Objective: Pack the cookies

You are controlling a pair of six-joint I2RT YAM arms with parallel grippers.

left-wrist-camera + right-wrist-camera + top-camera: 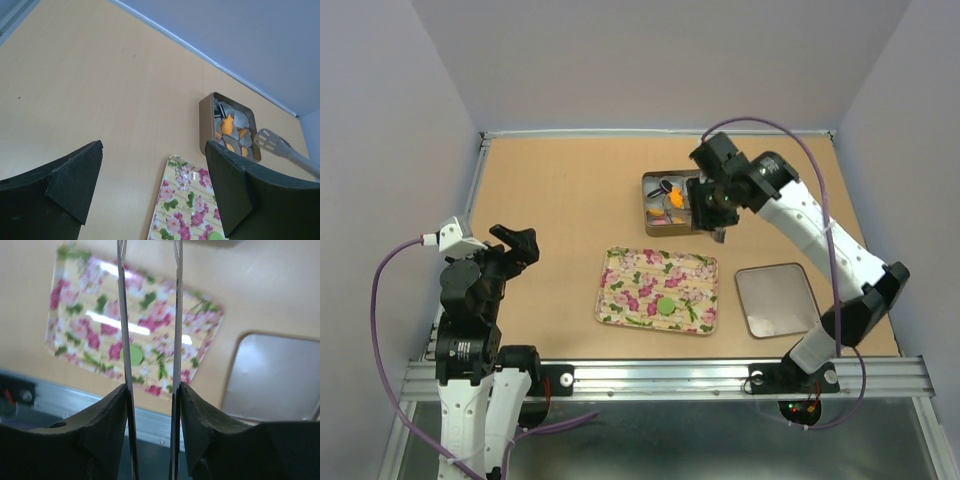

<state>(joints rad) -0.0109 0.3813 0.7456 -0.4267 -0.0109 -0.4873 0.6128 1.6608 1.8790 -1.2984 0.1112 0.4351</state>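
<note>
One green round cookie (666,306) lies on the floral tray (620,275); it also shows in the right wrist view (134,355) and at the bottom edge of the left wrist view (215,236). Orange and black cookies (672,198) sit in paper cups inside the open metal tin (648,205), seen too in the left wrist view (228,125). My right gripper (715,200) is shut on metal tongs (122,315), held above the tin's right edge; the tong tips (720,238) point toward the tin. My left gripper (515,245) is open and empty at the far left.
The tin's lid (778,298) lies flat to the right of the tray, also in the right wrist view (280,375). Grey walls close the table on three sides. A metal rail (660,378) runs along the near edge.
</note>
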